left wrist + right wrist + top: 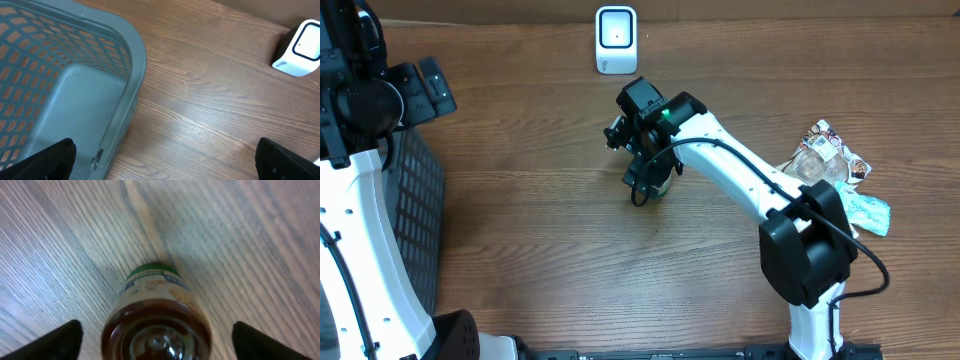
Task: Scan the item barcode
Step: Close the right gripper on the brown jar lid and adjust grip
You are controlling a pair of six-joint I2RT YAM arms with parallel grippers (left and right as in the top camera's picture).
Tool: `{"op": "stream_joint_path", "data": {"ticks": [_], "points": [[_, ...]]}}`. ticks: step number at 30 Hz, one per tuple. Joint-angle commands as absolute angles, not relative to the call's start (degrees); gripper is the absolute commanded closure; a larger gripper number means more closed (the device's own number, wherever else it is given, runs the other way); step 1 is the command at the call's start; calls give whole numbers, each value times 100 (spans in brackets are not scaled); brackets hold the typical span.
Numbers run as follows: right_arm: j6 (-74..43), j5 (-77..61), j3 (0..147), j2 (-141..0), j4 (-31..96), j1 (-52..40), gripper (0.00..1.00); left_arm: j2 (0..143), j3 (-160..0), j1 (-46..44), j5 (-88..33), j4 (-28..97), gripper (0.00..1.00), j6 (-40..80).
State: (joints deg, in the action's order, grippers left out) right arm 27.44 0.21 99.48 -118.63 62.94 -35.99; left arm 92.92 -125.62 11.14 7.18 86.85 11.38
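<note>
Within the wide-spread right end effector [156, 340], a jar [156, 292].

Table [540, 230]: brown wood
Left: grey basket [135, 55]
Far side: white scanner [616, 38]
Middle: jar [156, 325] with green lid
Right: snack packets [835, 160]

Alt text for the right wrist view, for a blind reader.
A bottle of brown contents, green cap at the far end and clear base toward the camera, sits on a wooden table between the fingers of the open right hand, which stand clear of it.
</note>
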Motion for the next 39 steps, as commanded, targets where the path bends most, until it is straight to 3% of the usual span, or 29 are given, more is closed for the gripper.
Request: {"op": "stream_joint_path", "data": {"ticks": [1,6,18,35,39], "points": [[2008,-58,10182,-11480,6294,-3546,0,9299,-12575,1122,768,8674,0,1028],[755,-276,10027,-11491,6390,-3267,0,9299,-12575,1122,768,8674,0,1028],[-248,-965,9603,-11493,6154,-2971,0,9299,-12575,1122,768,8674,0,1028],[-257,-755,9179,-11520,5577,-3240,0,9299,-12575,1122,768,8674,1,1028],[-349,-760,9024,-11520,5387,-3247,6,9299,-12573,1122,768,8674,1,1028]]}}
